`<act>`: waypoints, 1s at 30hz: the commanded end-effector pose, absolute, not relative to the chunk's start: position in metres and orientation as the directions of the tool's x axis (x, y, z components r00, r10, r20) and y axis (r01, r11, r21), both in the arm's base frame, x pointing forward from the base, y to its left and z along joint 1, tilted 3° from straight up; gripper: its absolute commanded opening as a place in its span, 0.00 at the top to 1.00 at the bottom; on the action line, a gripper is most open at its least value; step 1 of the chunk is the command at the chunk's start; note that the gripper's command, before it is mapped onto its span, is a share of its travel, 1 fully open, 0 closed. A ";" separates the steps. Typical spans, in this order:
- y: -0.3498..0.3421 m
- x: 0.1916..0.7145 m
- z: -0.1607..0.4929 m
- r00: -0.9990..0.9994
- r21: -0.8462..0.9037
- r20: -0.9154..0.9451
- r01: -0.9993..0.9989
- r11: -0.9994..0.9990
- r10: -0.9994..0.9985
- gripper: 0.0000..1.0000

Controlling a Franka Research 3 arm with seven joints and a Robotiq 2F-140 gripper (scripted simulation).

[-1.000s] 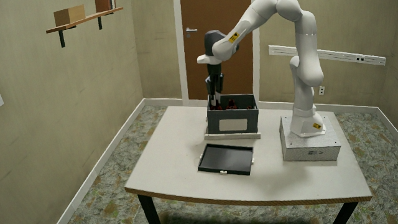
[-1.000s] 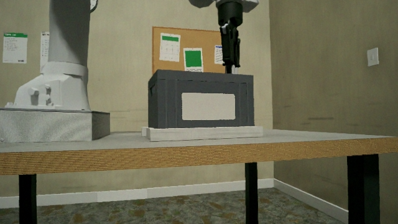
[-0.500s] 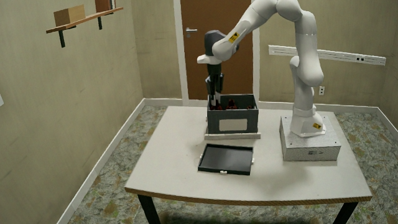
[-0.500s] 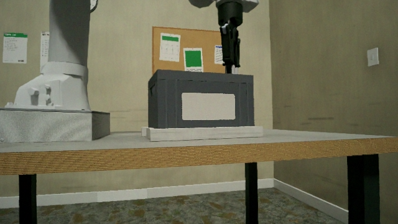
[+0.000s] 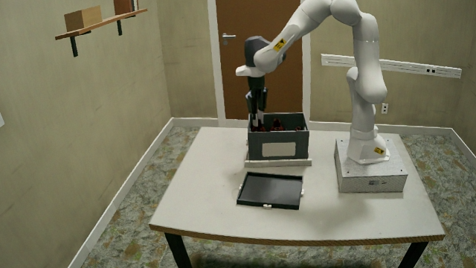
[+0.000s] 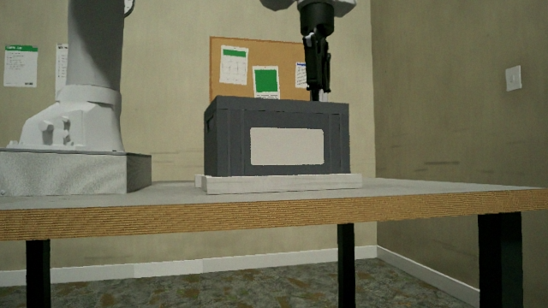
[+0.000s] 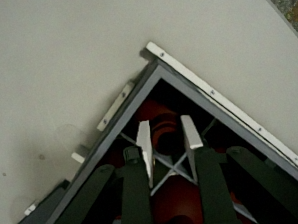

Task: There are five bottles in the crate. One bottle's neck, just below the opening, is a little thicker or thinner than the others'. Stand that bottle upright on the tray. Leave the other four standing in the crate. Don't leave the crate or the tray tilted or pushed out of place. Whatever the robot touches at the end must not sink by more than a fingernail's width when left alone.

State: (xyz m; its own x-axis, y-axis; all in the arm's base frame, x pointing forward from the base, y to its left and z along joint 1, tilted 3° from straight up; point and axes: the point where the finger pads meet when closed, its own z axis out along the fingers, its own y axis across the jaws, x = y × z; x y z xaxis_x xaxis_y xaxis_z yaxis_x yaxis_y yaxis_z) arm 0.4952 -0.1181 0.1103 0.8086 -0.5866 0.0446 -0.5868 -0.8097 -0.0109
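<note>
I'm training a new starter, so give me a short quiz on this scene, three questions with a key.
1. How many bottles stand on the tray?
2. Which does the pincer reach into: A) the wall shelf, B) the crate, C) a drawer?
3. True or false: the crate has a pale label on one side.

Key: 1. None; 2. B; 3. True.
</note>
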 end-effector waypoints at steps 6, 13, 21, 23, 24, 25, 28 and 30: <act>-0.119 0.494 0.108 0.808 -0.011 0.043 -0.588 -0.809 -0.588 0.56; -0.119 0.494 0.108 0.808 -0.011 0.043 -0.588 -0.809 -0.588 0.56; -0.119 0.494 0.108 0.808 -0.011 0.043 -0.588 -0.809 -0.588 0.56; -0.119 0.494 0.108 0.808 -0.011 0.043 -0.588 -0.809 -0.588 0.56; -0.119 0.494 0.108 0.808 -0.011 0.043 -0.588 -0.809 -0.588 0.56; -0.119 0.494 0.108 0.808 -0.011 0.043 -0.588 -0.809 -0.588 0.56; -0.119 0.494 0.108 0.808 -0.011 0.043 -0.588 -0.809 -0.588 0.56; -0.119 0.494 0.108 0.808 -0.011 0.043 -0.588 -0.809 -0.588 0.56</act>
